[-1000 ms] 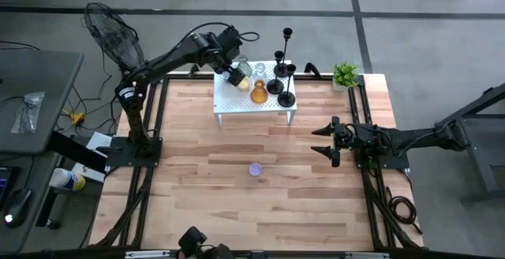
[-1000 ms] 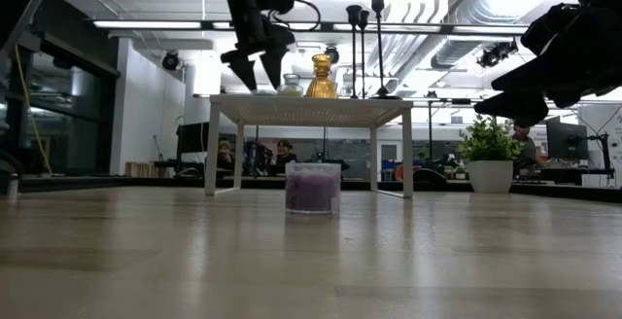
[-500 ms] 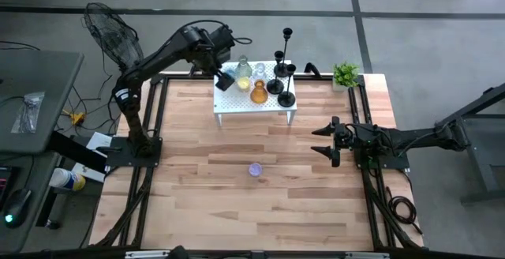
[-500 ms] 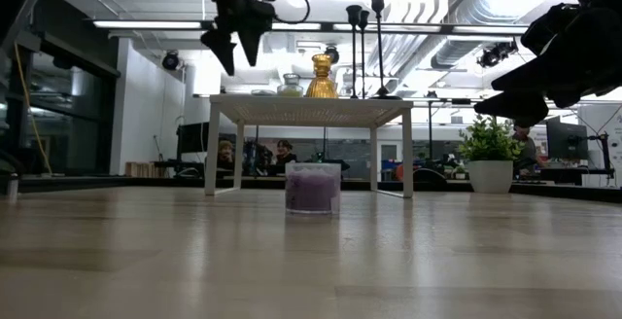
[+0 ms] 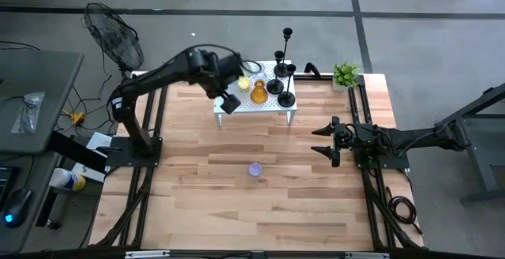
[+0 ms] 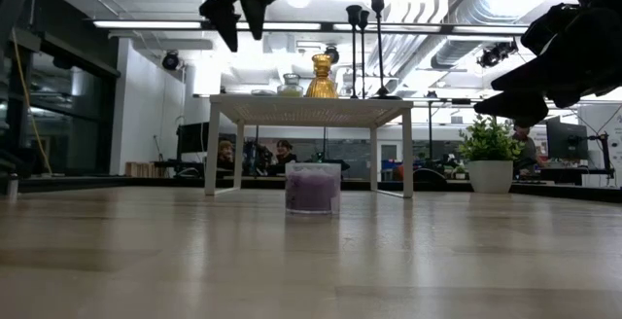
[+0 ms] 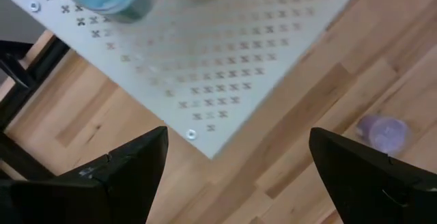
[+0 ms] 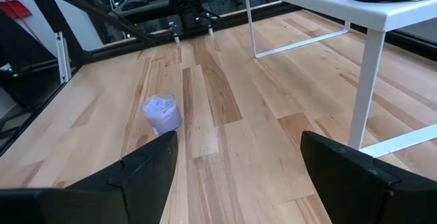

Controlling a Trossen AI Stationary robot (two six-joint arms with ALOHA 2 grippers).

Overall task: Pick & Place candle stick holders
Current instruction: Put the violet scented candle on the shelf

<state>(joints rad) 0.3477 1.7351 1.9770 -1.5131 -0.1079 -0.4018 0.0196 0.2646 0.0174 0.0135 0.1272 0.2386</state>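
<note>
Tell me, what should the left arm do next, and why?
Probably swing toward the purple holder and lower over it. The left gripper hangs open and empty above the white stand's near corner, and that holder sits alone on the table, apart from the ones on the stand. The right gripper waits open.

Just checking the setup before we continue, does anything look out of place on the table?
One purple glass holder stands alone on the bare wooden table, apart from the others grouped on the white stand. It is upright, and nothing looks spilled or damaged.

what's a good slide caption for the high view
Left gripper open above the white stand corner; purple glass holder alone on the table, right gripper waiting open.
</note>
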